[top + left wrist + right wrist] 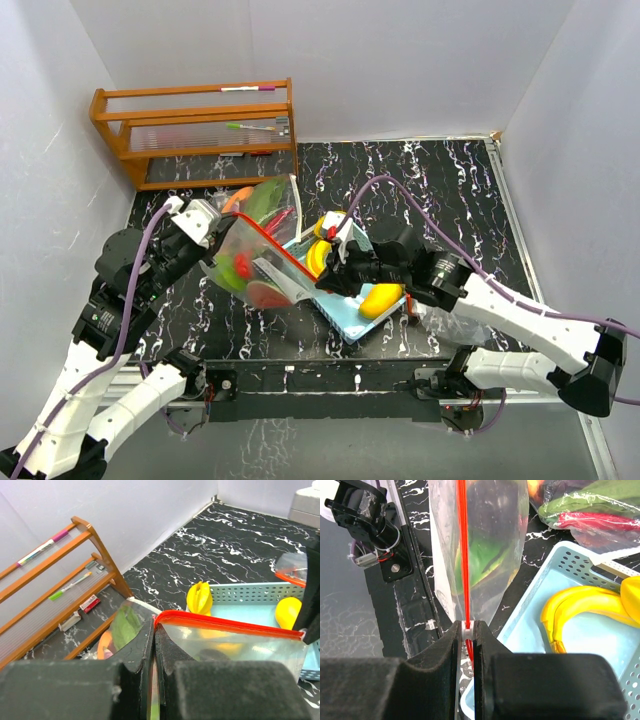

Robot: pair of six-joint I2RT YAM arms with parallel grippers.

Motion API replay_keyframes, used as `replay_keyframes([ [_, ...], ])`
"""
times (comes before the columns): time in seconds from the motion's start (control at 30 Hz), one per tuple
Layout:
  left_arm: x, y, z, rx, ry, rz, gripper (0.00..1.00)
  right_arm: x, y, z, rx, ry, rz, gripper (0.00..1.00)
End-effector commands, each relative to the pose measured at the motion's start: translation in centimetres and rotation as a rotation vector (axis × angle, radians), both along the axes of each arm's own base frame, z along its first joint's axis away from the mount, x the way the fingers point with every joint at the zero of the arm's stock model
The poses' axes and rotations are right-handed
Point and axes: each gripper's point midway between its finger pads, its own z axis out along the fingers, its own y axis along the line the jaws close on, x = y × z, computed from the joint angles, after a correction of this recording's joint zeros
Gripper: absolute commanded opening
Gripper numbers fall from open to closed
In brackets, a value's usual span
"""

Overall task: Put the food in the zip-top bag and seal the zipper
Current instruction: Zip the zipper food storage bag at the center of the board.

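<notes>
The clear zip-top bag [255, 250] with a red zipper [280, 243] is held up between both grippers. It holds green and red food pieces [245, 265]. My left gripper [222, 222] is shut on the bag's far zipper corner [156, 620]. My right gripper [322, 277] is shut on the white zipper slider [467, 626] at the near end of the zipper [463, 555]. Yellow bananas [325, 250] and a yellow mango [380, 298] lie in the light-blue basket [345, 318]. The bananas [585, 610] also show in the right wrist view, and the mango [289, 612] in the left wrist view.
A wooden rack [195, 130] with pens stands at the back left against the wall, and also shows in the left wrist view [75, 580]. White walls close in the black marbled table [440, 190] on three sides.
</notes>
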Motion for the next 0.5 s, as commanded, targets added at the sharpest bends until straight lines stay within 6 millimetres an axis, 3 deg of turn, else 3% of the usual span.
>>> replay_keyframes([
  [0.0, 0.63, 1.89, 4.77, -0.089, -0.145, 0.11, 0.0, -0.28, -1.28, -0.3, -0.01, 0.017, -0.038, 0.08],
  [0.47, 1.09, 2.12, 4.67, -0.098, -0.147, 0.135, 0.0, -0.1, -1.72, -1.07, -0.026, 0.019, -0.063, 0.08],
])
